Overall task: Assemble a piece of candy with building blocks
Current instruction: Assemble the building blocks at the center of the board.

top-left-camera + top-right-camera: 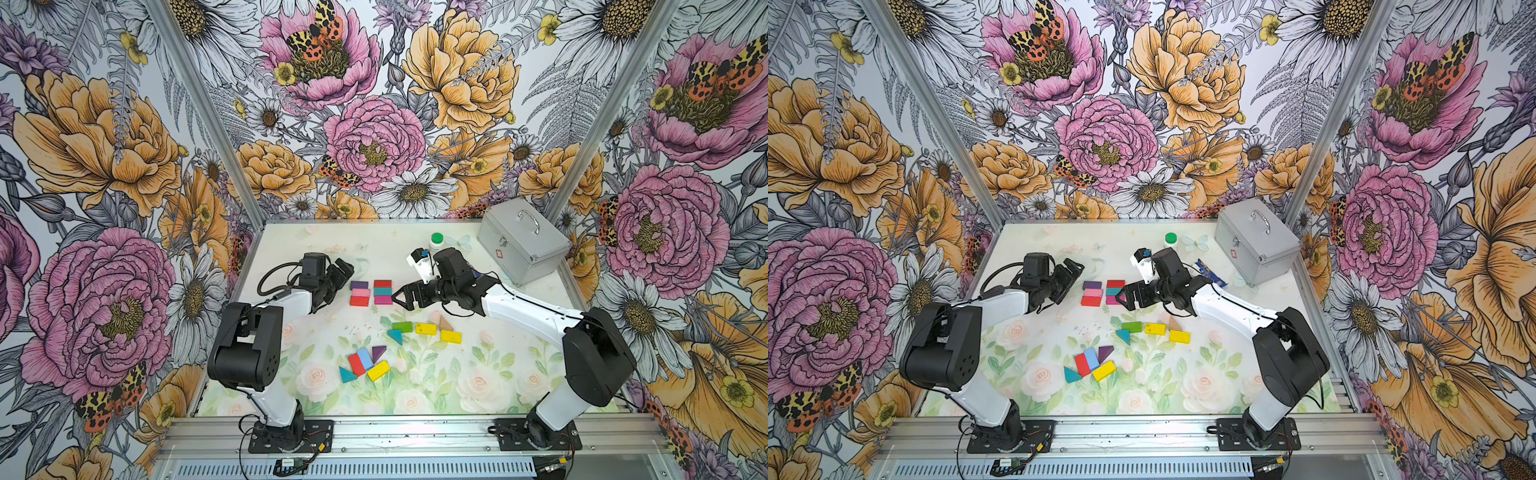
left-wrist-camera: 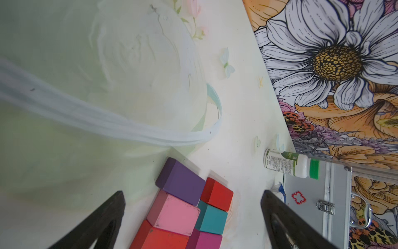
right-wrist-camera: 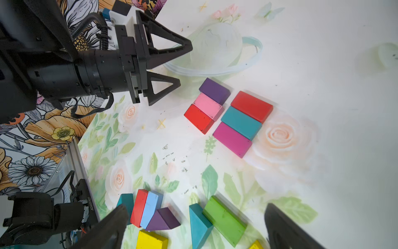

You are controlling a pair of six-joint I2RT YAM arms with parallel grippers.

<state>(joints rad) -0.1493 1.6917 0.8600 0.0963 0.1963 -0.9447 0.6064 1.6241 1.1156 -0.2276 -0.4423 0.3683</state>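
Six rectangular building blocks lie packed in two columns mid-table: purple, pink and red, beside red, teal and magenta. My left gripper stands open just left of them, its fingers either side of the cluster but apart from it in the left wrist view. At the cluster's right edge my right gripper is open and empty. Loose blocks lie nearer: green, a teal triangle, yellows, a purple triangle, light blue.
A closed silver metal case stands at the back right corner. A white bottle with a green cap is beside it, and a blue-and-white packet lies behind the right arm. Floral walls close in the table on three sides.
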